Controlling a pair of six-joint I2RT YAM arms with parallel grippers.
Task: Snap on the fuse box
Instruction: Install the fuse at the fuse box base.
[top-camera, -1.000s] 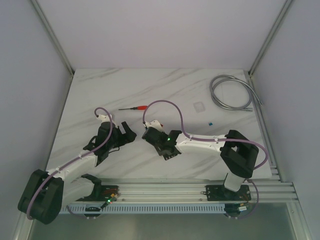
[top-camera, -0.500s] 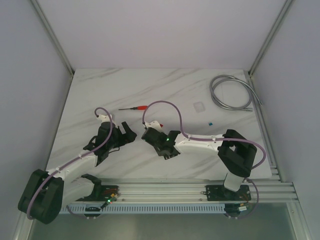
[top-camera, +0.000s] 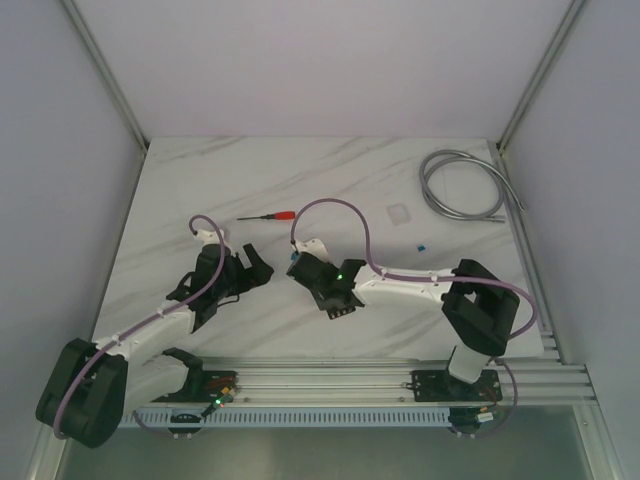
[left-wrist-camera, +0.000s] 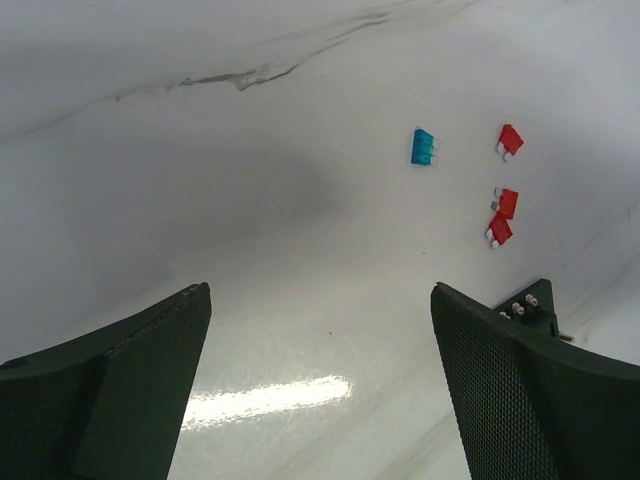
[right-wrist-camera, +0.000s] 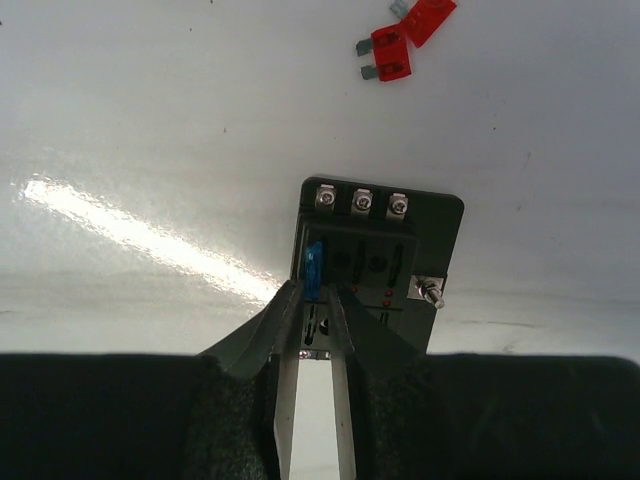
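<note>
The fuse box (right-wrist-camera: 385, 262) lies flat on the table (top-camera: 300, 170) near its middle, directly beneath the right gripper (right-wrist-camera: 311, 297). The step in hand appears to be seating a blue fuse (right-wrist-camera: 314, 262) in a slot at the box's edge. The right gripper's fingers stand nearly together with a thin gap, their tips at that fuse; whether they pinch it or have let go cannot be told. The left gripper (left-wrist-camera: 320, 292) hangs just beside the box, spread wide and holding nothing. The next move likely calls for a straight lift clear of the fuse without dragging it out, then a fetch of another loose fuse or of the clear lid (top-camera: 398, 212), which lies well apart toward the far right. Only the right wrist view shows the box's face, its three terminal screws and the fuse in its slot. The overhead view hides the box under the wrist, but alone shows the lid, a red-handled screwdriver (top-camera: 270, 216) and a coiled cable (top-camera: 462, 185). The left wrist view catches just a corner of the box, yet shows three red fuses (left-wrist-camera: 505, 203) and a teal fuse (left-wrist-camera: 422, 147) loose on the table.
</note>
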